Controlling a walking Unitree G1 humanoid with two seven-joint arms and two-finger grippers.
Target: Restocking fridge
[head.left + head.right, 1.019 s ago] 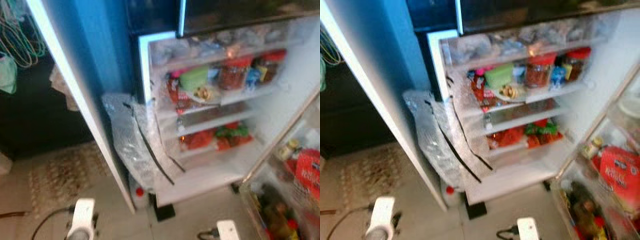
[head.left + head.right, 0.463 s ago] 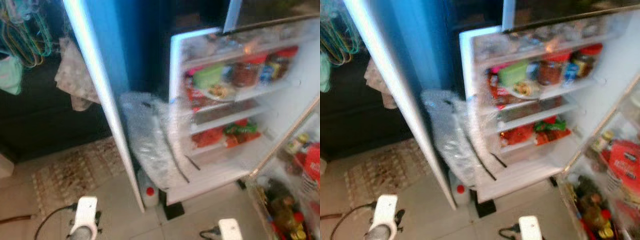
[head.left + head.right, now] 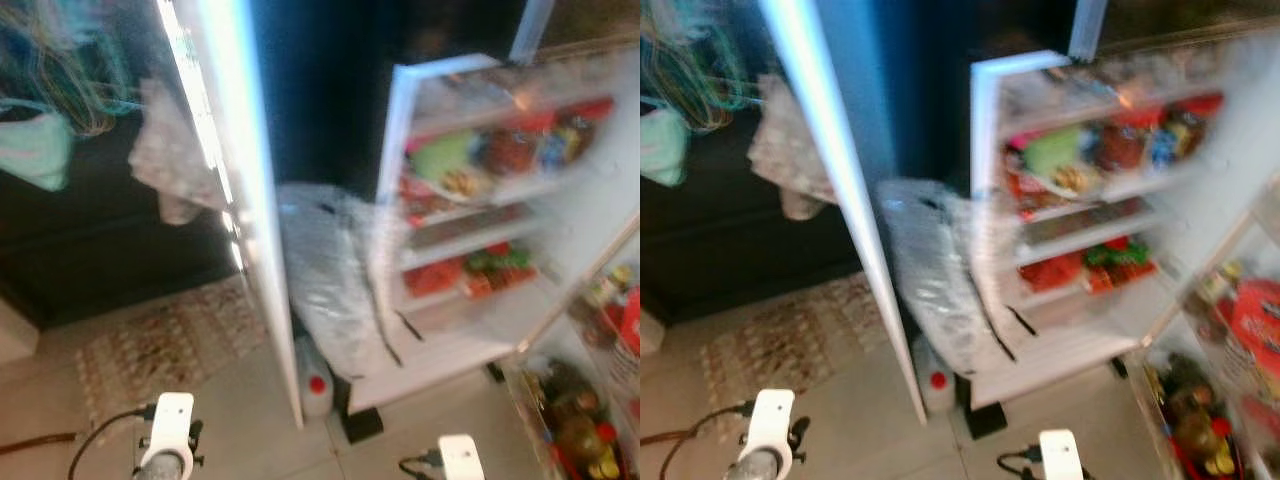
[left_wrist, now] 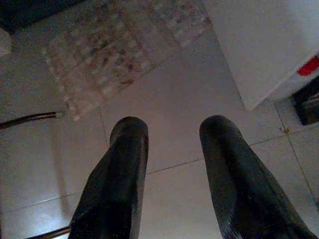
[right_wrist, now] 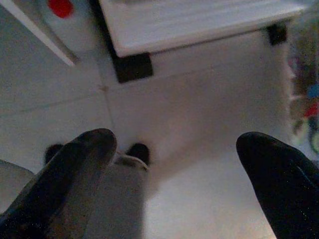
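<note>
Standing open ahead, the fridge [image 3: 1120, 200] shows shelves packed with red and green packets and jars, blurred; its door [image 3: 835, 200] swings out to the right and a crumpled plastic sheet [image 3: 930, 275] hangs at the lower front edge; a white jug with a red cap [image 3: 933, 380] sits on the tiled floor [image 4: 174, 129] beside a patterned mat [image 4: 119, 50]; the left gripper [image 4: 172, 149] hangs over the tiles, fingers parted and holding nothing; the right gripper [image 5: 174, 164] hangs spread wide and empty above the floor near the fridge base.

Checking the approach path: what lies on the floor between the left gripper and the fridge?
Bare tile, going by the left wrist view: the left gripper hangs open over the floor, the fridge beyond, a mat off to the side.
</note>
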